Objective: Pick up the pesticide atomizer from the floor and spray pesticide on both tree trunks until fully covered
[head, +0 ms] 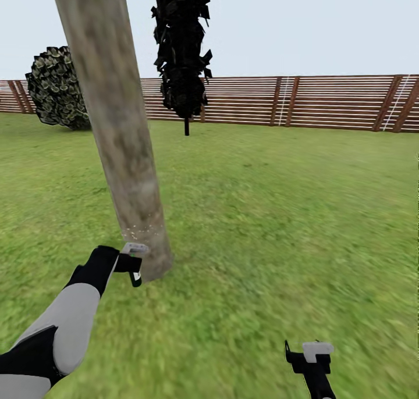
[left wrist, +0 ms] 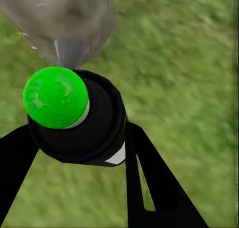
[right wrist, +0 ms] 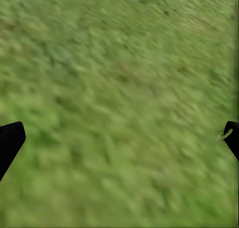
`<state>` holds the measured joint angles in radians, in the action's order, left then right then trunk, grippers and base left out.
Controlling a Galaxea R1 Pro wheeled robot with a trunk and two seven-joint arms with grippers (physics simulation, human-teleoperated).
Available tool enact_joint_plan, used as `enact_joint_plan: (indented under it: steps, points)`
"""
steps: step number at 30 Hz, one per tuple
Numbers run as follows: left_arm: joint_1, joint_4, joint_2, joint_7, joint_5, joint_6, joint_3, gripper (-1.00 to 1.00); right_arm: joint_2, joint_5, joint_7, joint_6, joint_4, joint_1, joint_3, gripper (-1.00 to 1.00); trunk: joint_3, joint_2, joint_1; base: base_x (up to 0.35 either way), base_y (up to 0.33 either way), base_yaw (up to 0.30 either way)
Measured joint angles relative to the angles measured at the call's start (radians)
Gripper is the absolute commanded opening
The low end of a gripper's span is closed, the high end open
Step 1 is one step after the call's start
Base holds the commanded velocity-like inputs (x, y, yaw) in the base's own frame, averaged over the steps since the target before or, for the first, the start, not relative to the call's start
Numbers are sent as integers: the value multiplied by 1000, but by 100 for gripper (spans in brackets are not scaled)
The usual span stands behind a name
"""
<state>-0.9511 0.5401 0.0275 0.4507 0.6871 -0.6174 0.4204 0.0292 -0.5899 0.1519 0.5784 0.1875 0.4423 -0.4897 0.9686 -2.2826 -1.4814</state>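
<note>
Left gripper (head: 135, 265) clamped on spray bottle (left wrist: 74, 118), nozzle close to tree trunk (head: 116, 125) base. Right gripper (head: 311, 358) spread apart, empty, over grass (head: 279, 213).

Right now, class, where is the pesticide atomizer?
The pesticide atomizer sits between the fingers of the left pincer; in the head view it is low on the left, close to the base of the tree trunk, above the grass.

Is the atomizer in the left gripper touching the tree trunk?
Cannot tell. In the head view the atomizer overlaps the trunk base; in the left wrist view no clear gap or contact shows.
</note>
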Motion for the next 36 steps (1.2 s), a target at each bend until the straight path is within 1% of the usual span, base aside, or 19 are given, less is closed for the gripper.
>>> enact_joint_plan:
  steps: [6, 7, 9, 11, 13, 17, 18, 19, 21, 22, 24, 27, 28, 29, 31, 32, 33, 34, 36]
  points:
    - [0, 1, 2, 0, 1, 0, 1, -100, 0, 0, 0, 0, 0, 0, 0, 100, 0, 0, 0, 6, -275, 50]
    - [0, 1, 4, 0, 2, 0, 0, -100, 0, 0, 1, 0, 0, 0, 0, 100, 0, 0, 0, 65, -275, 241]
    - [1, 0, 22, 0, 6, 1, 3, -100, 0, 0, 1, 0, 0, 0, 0, 100, 0, 0, 0, 77, -275, 263]
    - [2, 0, 44, 0, 7, 2, 24, -100, 0, 0, 1, 0, 0, 0, 0, 100, 0, 0, 0, 82, -275, 273]
    - [1, 0, 64, 0, 5, 2, 67, -100, 0, 0, 1, 0, 0, 0, 0, 100, 0, 0, 0, 86, -275, 277]
    - [1, -7, 52, -13, -4, 1, 77, -100, 0, -1, 1, 0, 0, 0, 0, 100, 0, 0, 0, 127, -267, 278]
    - [0, -6, 28, -30, -11, -1, 80, -100, 0, -1, 1, 0, 0, 0, 0, 100, 0, 0, 0, 170, -247, 278]
    - [0, -4, 8, -50, -8, -1, 80, -100, 0, 0, 1, 0, 0, 0, 0, 100, 0, 0, 0, 175, -244, 278]
    - [0, -2, -8, -93, -2, 1, 82, -100, 0, 0, 0, 0, 0, 0, 0, 100, 0, 0, 0, 178, -242, 278]
    - [0, -2, -10, -106, -2, 1, 84, -100, 0, -1, 0, 0, 0, 0, 0, 100, 0, 0, 0, 179, -241, 278]
    - [1, -2, -1, -121, 2, 1, 86, -100, 0, -1, 0, 0, 0, 0, 0, 100, 0, 0, 0, 180, -241, 278]
    - [2, -4, 34, -121, 3, 1, 94, -100, 0, -1, 0, 0, 0, 0, 0, 100, 0, 0, 0, 180, -241, 278]
    - [1, -10, 54, -119, 5, 3, 113, -100, 0, -1, 0, 0, 0, 0, 0, 100, 0, 0, 0, 174, -241, 278]
    - [2, -13, 55, -119, -4, 2, 122, -100, 0, -1, 0, 0, 0, 0, 0, 100, 0, 0, 0, 166, -241, 278]
    - [2, -16, 50, -120, -7, 4, 126, -100, 0, -1, 0, 0, 0, 0, 0, 100, 0, 0, 0, 154, -242, 278]
    - [3, -17, 43, -120, -9, 4, 127, -100, 0, -1, 0, 0, 0, 0, 0, 100, 0, 0, 0, 143, -244, 278]
    - [4, -17, 11, -122, -14, 6, 129, -100, 0, -1, 0, 0, 0, 0, 0, 100, 0, 0, 0, 141, -244, 277]
    - [5, -17, -12, -124, -17, 6, 129, -100, 0, -1, 0, 0, 0, 0, 0, 100, 0, 0, 0, 140, -244, 275]
    - [5, -17, -36, -125, -11, 9, 131, -100, 0, -1, 0, 0, 0, 0, 0, 100, 0, 0, 0, 139, -244, 268]
